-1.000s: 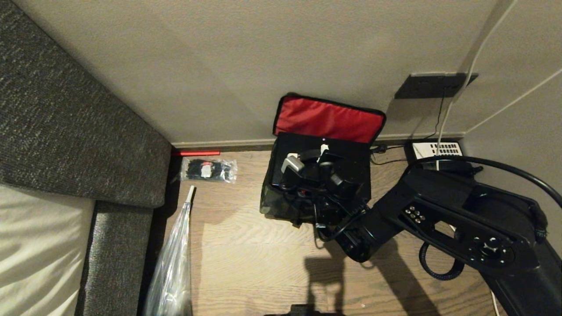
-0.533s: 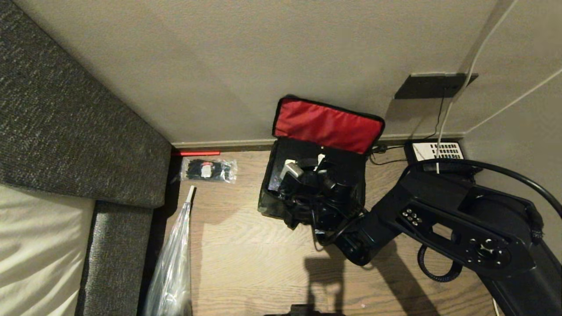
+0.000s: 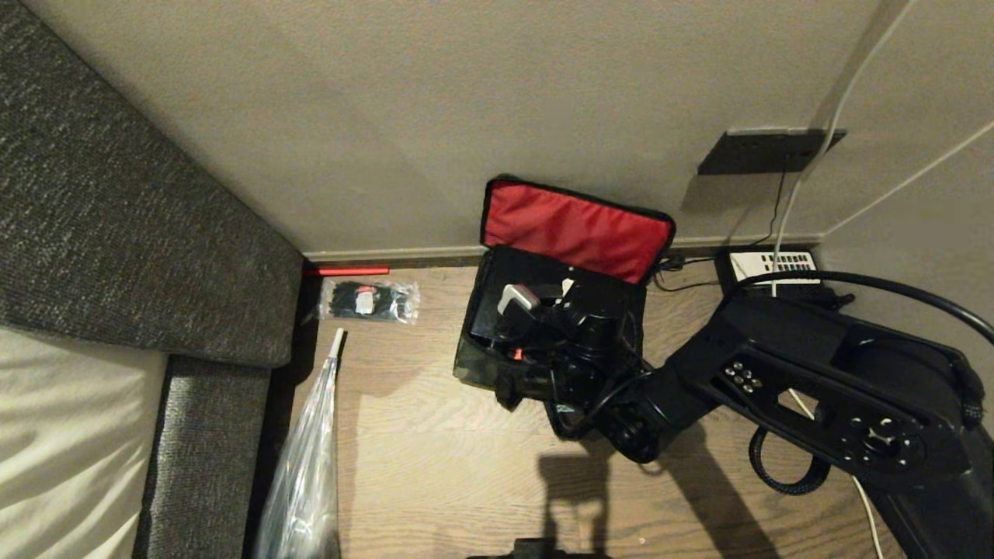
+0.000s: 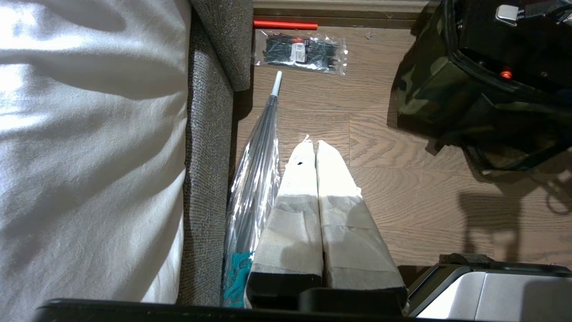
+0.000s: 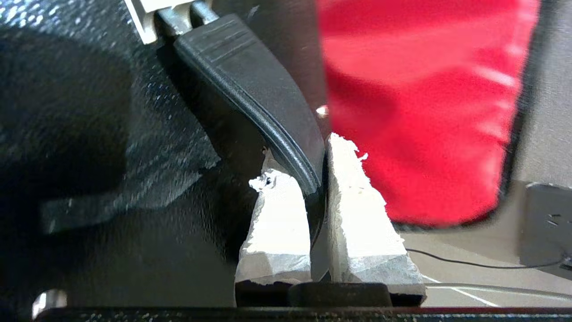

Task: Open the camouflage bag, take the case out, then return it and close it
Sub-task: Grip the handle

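Wood-plank flooring (image 3: 435,466) runs to a beige wall (image 3: 388,116) in the head view, with a grey upholstered bed edge (image 3: 140,256) filling the left side. The camouflage bag (image 3: 481,365) sits against the baseboard, its red lid lining (image 3: 575,229) propped on the wall. The right gripper (image 3: 571,291) reaches into the bag from the near right, its arm (image 3: 808,373) crossing the floor. A packet of cable ties (image 3: 366,301) lies left of the bag, a wrapped umbrella (image 3: 307,458) beside the bed, a desk phone (image 3: 773,265) to the far right.

In the left wrist view the left gripper (image 4: 312,144) hangs pressed together and empty above bare floor, well apart from the bag.

In the right wrist view the jaws pinch a black handle (image 5: 263,103) over the dark case (image 5: 111,147), the lining just beyond.
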`<state>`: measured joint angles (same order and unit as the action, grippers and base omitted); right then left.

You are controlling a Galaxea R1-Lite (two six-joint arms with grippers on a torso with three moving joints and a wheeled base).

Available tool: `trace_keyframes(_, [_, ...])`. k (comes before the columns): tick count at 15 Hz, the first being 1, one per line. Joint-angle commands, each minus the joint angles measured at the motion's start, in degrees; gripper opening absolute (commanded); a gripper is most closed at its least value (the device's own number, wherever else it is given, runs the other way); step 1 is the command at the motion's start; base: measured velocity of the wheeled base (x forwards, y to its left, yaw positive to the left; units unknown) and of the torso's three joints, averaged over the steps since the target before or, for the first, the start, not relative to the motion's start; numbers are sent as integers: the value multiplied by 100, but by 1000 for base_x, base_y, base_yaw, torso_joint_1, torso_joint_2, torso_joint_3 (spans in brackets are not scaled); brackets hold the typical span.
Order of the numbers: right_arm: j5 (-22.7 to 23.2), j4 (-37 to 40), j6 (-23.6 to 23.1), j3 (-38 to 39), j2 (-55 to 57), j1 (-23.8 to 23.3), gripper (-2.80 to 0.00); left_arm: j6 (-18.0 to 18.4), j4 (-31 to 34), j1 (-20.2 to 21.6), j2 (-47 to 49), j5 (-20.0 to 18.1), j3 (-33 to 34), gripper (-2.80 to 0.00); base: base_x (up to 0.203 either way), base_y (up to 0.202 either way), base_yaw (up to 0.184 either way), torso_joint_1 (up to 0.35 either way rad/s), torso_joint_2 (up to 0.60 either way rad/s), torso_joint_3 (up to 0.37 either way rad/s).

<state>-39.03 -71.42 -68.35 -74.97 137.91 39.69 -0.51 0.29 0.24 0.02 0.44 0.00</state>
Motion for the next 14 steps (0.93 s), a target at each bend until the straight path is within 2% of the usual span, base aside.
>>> trace_keyframes(1, [-21,-48,-19,70,-8,3,-280,-2,-2,3,-11,0,18,-280,0,0,0,0,0,0])
trace_keyframes(4, [-24,42,-34,32,-276,3,-280,-2,-2,2,-11,0,18,-280,0,0,0,0,0,0])
trace_keyframes(10, [-17,834,-52,89,-1134,20,-280,-2,-2,2,-11,0,18,-280,0,0,0,0,0,0])
trace_keyframes(14, [-26,825,24,202,-963,21,-280,-2,-2,2,-11,0,18,-280,0,0,0,0,0,0])
